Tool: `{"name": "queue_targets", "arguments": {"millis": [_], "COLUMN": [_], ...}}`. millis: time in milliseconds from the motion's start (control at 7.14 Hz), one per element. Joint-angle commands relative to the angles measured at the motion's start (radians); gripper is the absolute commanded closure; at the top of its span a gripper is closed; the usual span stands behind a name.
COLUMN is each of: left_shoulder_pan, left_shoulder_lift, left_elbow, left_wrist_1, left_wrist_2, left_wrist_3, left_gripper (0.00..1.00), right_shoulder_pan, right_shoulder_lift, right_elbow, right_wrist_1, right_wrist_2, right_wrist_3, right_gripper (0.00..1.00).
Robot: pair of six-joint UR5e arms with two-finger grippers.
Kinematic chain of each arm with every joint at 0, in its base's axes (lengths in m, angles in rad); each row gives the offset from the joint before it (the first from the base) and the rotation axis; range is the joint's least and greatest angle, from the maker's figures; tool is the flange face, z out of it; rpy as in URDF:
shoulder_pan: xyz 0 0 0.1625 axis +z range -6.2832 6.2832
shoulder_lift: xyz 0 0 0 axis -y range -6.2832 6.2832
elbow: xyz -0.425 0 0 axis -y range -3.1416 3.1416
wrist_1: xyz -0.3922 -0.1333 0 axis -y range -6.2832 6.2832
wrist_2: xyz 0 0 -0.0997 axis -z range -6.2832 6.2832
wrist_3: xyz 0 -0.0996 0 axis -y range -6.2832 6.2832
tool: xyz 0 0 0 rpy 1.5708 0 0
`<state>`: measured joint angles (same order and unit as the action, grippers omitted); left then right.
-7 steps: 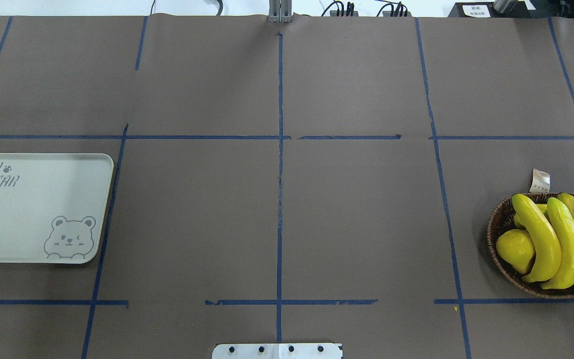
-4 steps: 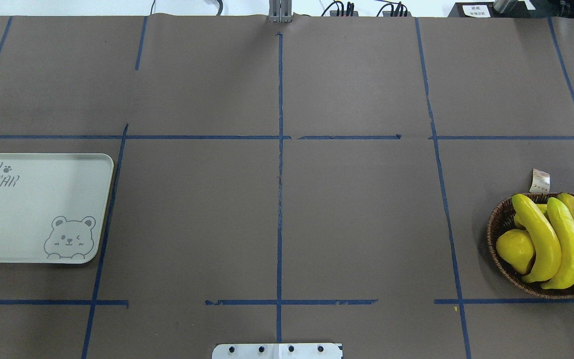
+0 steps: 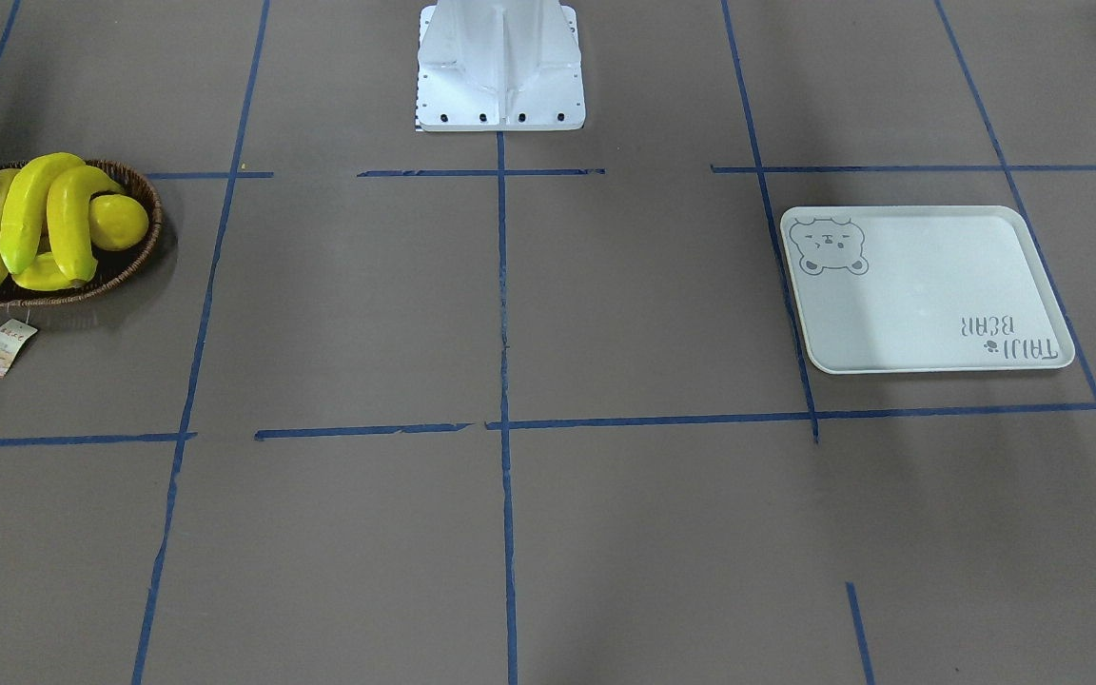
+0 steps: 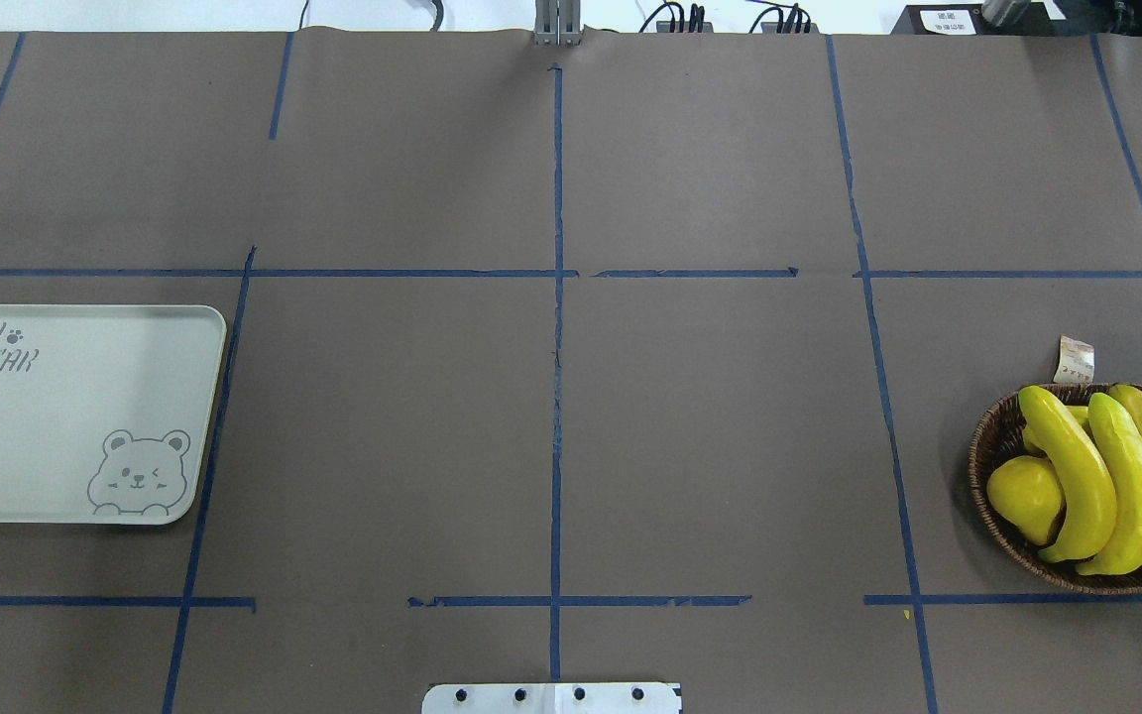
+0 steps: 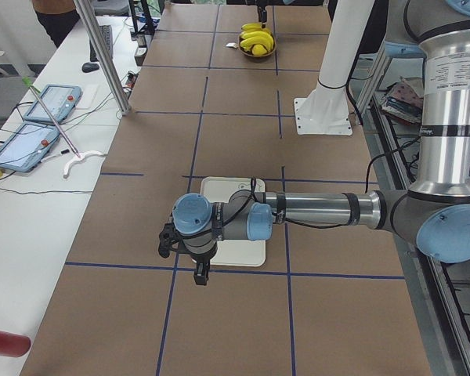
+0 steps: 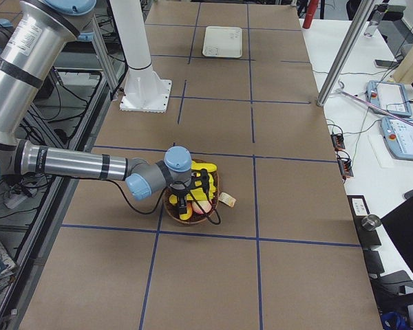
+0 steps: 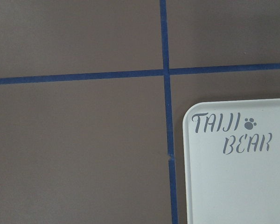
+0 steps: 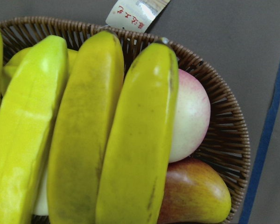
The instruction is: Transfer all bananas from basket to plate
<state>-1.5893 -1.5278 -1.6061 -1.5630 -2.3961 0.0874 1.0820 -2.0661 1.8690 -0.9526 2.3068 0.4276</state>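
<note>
Four yellow bananas (image 4: 1131, 486) lie side by side across the wicker basket (image 4: 985, 446) at the table's right edge; they also show in the front view (image 3: 29, 224) and fill the right wrist view (image 8: 135, 140). The pale plate (image 4: 65, 416) with the bear drawing lies bare at the left edge; its lettered corner shows in the left wrist view (image 7: 238, 186). My right gripper (image 6: 193, 194) hangs just over the bananas; I cannot tell if it is open or shut. My left gripper (image 5: 201, 276) hangs over the plate's near edge; I cannot tell its state.
A yellow lemon (image 4: 1025, 496), a pink peach (image 8: 191, 116) and a red-yellow fruit (image 8: 196, 196) share the basket. A paper tag (image 4: 1075, 359) hangs off its far rim. The robot's white base (image 3: 500, 67) stands at the table's middle, on the robot's side.
A small dark tip showed at the overhead view's right edge over the bananas 0.6 s ago and is out of that view now. Bananas, basket and plate have not moved.
</note>
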Motion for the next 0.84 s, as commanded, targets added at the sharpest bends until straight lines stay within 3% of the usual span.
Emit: {"name": "queue_targets", "arguments": {"millis": [0,280,700], "left_shoulder_pan": [0.0,0.0,0.0], "left_shoulder_lift": [0.0,-0.002,-0.002], "left_elbow": [0.0,0.0,0.002], "left_wrist_1": [0.0,0.001,0.001], "left_wrist_2": [0.0,0.0,0.002], "left_wrist_3": [0.0,0.002,0.002], "left_gripper": [0.0,0.0,0.0], "right_shoulder_pan": [-0.004,-0.004,-0.025], "right_shoulder_lift": [0.001,0.003,0.009], "right_elbow": [-0.005,-0.005,-0.005], "right_wrist_1": [0.002,0.003,0.005], "right_wrist_2": [0.002,0.002,0.009], "right_wrist_3": [0.0,0.0,0.0], "right_gripper": [0.12,0.18,0.18]}}
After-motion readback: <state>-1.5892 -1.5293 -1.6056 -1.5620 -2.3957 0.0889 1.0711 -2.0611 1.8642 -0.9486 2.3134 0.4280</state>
